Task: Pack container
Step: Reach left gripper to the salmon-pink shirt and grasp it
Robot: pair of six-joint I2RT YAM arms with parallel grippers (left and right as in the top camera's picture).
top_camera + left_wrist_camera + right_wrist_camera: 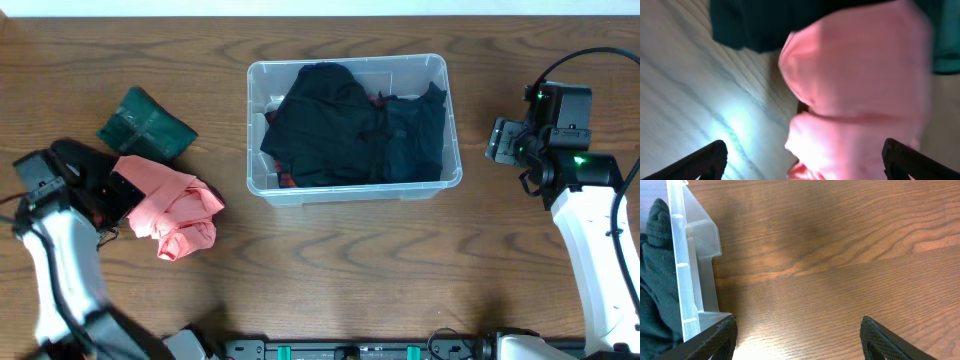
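Brown wood-grain bench (pixel 330 270): clear plastic rectangular container (pixel 350 193) at centre, filled with dark garments (pixel 340 125). Left pincer (pixel 805 157) spread wide over crumpled pink cloth (pixel 175 215), gripping nothing; right pincer (pixel 800 332) parted, empty, beside the container's end.

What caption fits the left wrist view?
Open left gripper poised over the pink garment, dark green cloth beyond.

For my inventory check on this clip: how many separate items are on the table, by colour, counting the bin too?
pink garment: 1
dark green garment: 1
black garment: 1
clear container: 1
Total: 4
The dark clothes piled inside the container overlap too much to count separately.
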